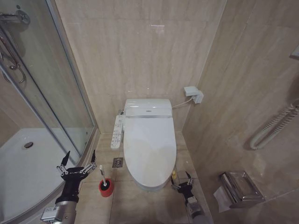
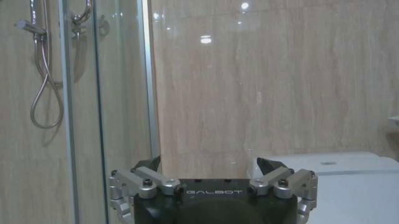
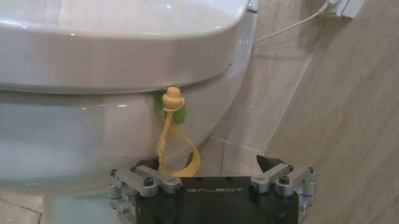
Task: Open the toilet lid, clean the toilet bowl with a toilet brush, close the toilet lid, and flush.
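Note:
The toilet lid [image 1: 149, 142] lies shut, so the inside of the toilet bowl [image 3: 56, 140] is hidden. In the right wrist view a yellow strap loop [image 3: 171, 140] hangs from a knob at the lid's rim [image 3: 124, 65]. It dangles just in front of my right gripper [image 3: 203, 163], which is open. That gripper [image 1: 181, 179] is low at the toilet's front right corner. The toilet brush [image 1: 103, 175] stands in its red cup [image 1: 106, 187] on the floor left of the toilet. My left gripper [image 1: 80, 158] hovers open just left of the brush, pointing at the wall [image 2: 209, 163].
A glass shower enclosure [image 1: 51, 93] and white shower tray [image 1: 28, 163] are on the left. A control panel [image 1: 117, 132] sticks out on the toilet's left side. The right wall carries a coiled cord [image 1: 275, 126] and a paper holder [image 1: 240, 189]. A floor drain [image 1: 117, 162] lies beside the toilet.

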